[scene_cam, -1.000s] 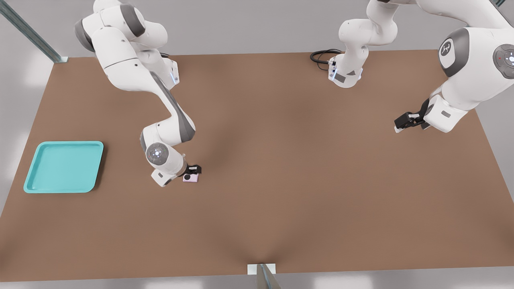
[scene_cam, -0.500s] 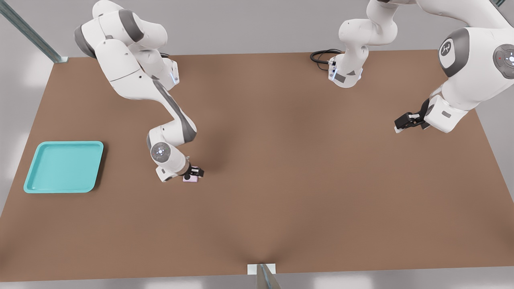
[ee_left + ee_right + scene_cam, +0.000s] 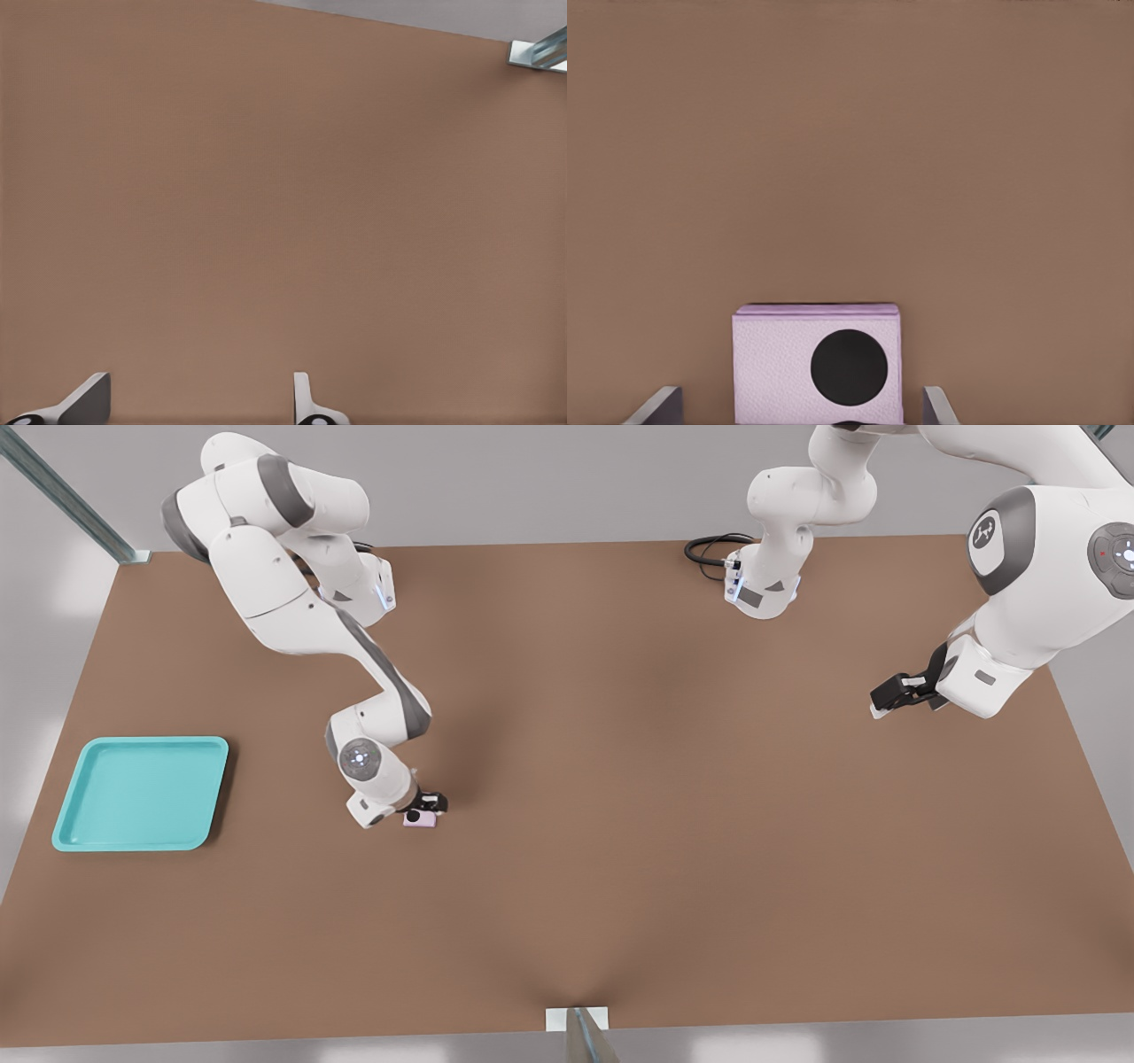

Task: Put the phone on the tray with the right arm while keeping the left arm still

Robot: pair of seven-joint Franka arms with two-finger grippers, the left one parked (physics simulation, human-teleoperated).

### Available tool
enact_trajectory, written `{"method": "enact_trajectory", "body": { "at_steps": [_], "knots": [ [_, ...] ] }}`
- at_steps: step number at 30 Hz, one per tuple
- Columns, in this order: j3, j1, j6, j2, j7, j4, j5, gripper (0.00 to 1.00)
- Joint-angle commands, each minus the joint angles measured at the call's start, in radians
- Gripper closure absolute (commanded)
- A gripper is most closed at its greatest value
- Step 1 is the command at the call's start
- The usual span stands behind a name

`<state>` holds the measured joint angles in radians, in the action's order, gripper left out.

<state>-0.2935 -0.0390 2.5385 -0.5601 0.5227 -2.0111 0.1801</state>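
The pale lilac phone (image 3: 422, 821) lies flat on the brown table, left of centre in the front view. My gripper (image 3: 425, 807) is down over it on the striped right arm. In the right wrist view the phone (image 3: 780, 363) shows one black lens, and my gripper (image 3: 799, 400) is open. One grey fingertip (image 3: 660, 405) stands on each side of the phone with a gap between. The turquoise tray (image 3: 80, 828) sits empty near the table's edge at the front view's left, well apart from the phone.
The parked arm's black gripper (image 3: 902, 691) hangs over the table at the front view's right. A black cable (image 3: 709, 547) loops by that arm's base at the back. Metal struts stand at the back left corner (image 3: 133, 556) and front edge (image 3: 578, 1020).
The right arm's wrist has shifted slightly toward the front view's right and sunk lower, bringing the gripper closer down around the phone. Phone and tray have not moved.
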Motion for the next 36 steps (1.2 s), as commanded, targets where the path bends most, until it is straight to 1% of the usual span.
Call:
{"method": "enact_trajectory", "body": {
  "at_steps": [1,14,15,16,18,25,27,28,29,32,34,36],
  "knots": [
    [0.001,0.004,0.019,-0.001,-0.099,0.0,0.007,0.0],
    [-0.003,0.004,0.071,-0.032,-0.095,-0.029,0.006,0.0],
    [-0.003,0.004,0.071,-0.032,-0.09,-0.029,0.006,0.03],
    [-0.003,0.004,0.071,-0.032,-0.089,-0.029,0.006,0.13],
    [-0.003,0.004,0.071,-0.032,-0.089,-0.029,0.006,0.22],
    [-0.003,0.011,0.063,-0.018,-0.099,-0.026,0.007,0.23],
    [-0.003,0.028,0.052,0.022,-0.119,-0.029,0.007,0.23],
    [-0.013,0.053,0.0,0.051,-0.122,-0.026,0.007,0.23],
    [-0.015,0.074,-0.009,0.089,-0.142,-0.029,0.007,0.23],
    [-0.021,0.178,-0.06,0.149,-0.248,-0.04,0.007,0.24],
    [-0.022,0.273,-0.061,0.189,-0.4,-0.078,0.006,0.24],
    [-0.022,0.384,-0.061,0.2,-0.573,-0.104,0.004,0.24]
  ]
}}
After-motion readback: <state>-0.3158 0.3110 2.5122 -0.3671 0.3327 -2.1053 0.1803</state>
